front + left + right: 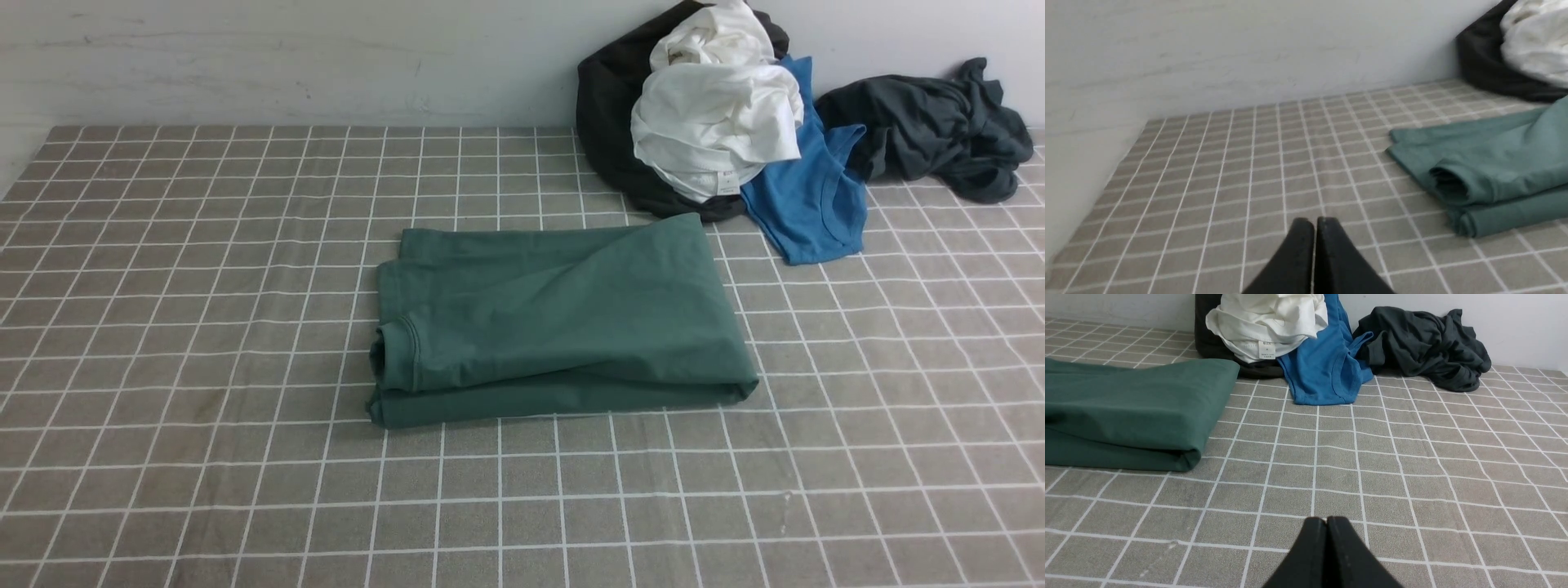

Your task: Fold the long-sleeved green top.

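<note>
Dark-green cotton long-sleeved top (563, 318): folded on desk | left fingers (1314, 228), right fingers (1326, 526) closed, empty | next: none apparent

Counted one folded green top (563, 318), one white garment (714, 122), one blue tank top (804, 196), one dark grey garment (931, 122) and one black garment (608, 106) (mostly buried under the white). Also counted two grippers, left (1314, 222) and right (1326, 520), one checked tablecloth (204, 327).

Each hand (1314, 222) (1327, 520) ends in smooth, matte black, tapering fingers.
</note>
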Robot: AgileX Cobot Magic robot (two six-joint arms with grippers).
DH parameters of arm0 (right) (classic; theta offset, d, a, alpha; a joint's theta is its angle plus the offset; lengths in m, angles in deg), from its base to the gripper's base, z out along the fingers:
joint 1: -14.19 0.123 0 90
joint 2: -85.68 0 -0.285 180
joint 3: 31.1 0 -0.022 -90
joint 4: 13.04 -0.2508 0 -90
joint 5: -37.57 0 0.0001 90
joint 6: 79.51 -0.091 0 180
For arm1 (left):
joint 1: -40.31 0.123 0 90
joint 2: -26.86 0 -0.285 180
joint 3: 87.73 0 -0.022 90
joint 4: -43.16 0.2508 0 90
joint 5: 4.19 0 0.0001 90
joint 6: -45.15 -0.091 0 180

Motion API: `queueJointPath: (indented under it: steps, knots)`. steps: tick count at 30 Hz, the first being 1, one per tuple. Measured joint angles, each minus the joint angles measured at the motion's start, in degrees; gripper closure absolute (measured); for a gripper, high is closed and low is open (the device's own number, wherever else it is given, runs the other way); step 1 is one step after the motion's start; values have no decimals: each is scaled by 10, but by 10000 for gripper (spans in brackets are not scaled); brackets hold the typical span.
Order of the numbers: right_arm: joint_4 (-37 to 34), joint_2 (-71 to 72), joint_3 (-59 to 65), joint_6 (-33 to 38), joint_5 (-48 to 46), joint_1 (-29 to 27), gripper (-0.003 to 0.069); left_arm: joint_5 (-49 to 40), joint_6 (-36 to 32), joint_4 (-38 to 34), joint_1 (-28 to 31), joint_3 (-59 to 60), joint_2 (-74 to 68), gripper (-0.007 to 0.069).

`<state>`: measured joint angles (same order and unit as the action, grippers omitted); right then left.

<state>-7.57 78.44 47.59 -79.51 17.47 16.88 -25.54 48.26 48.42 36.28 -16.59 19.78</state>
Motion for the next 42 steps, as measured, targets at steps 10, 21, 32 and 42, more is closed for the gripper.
queueJointPath:
  steps: [10,21,32,42]
  knots:
    - [0,0,0,0,0,0,673,-2,-74,-87,0,74,0,631]
    - [0,0,0,0,0,0,673,-1,-79,-101,-3,74,0,631]
    - [0,0,0,0,0,0,673,-1,-79,-101,-3,74,0,631]
    - [0,0,0,0,0,0,673,-1,-79,-101,-3,74,0,631]
